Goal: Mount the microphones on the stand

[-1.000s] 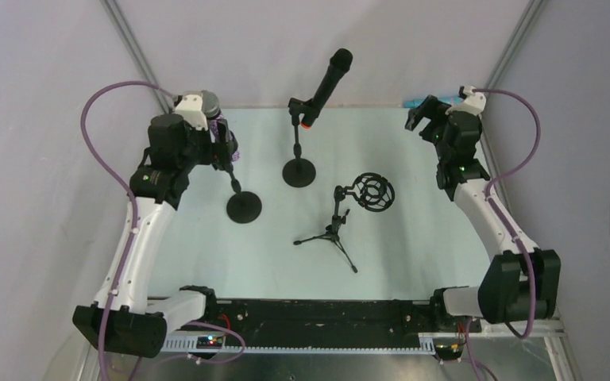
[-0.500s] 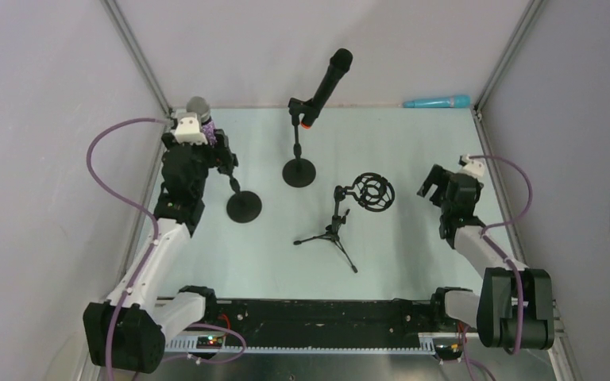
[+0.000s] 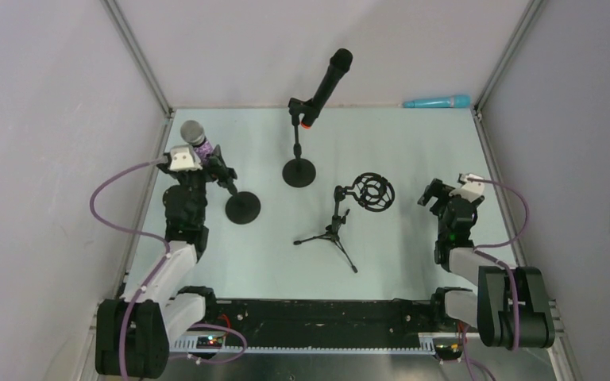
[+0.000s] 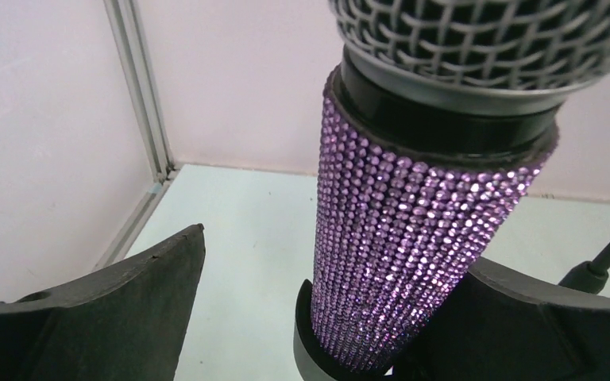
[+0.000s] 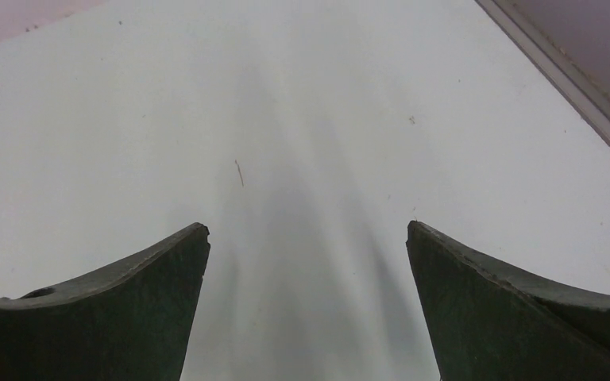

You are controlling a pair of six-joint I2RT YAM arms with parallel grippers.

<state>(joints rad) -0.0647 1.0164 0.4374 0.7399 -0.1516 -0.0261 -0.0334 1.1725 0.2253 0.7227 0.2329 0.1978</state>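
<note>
The purple glittery microphone (image 3: 198, 143) with the silver mesh head sits in the black clip of the round-base stand (image 3: 243, 208), tilted up and to the left. My left gripper (image 3: 213, 163) is open around it. In the left wrist view the microphone (image 4: 413, 214) stands close to the right finger, and the left finger (image 4: 127, 302) is well clear. The black microphone with the orange end (image 3: 326, 83) is clipped on the middle stand (image 3: 299, 171). The teal microphone (image 3: 437, 101) lies at the back right edge. My right gripper (image 3: 437, 194) is open and empty over bare table (image 5: 308, 230).
A small tripod stand (image 3: 330, 234) carrying a black round shock mount (image 3: 375, 191) stands in the middle of the table, between both arms. Frame posts and walls close the table at the back and sides.
The right arm has drawn back toward the near edge. The right gripper left the back right corner by the teal microphone. The purple microphone's head has swung nearer with the left gripper.
</note>
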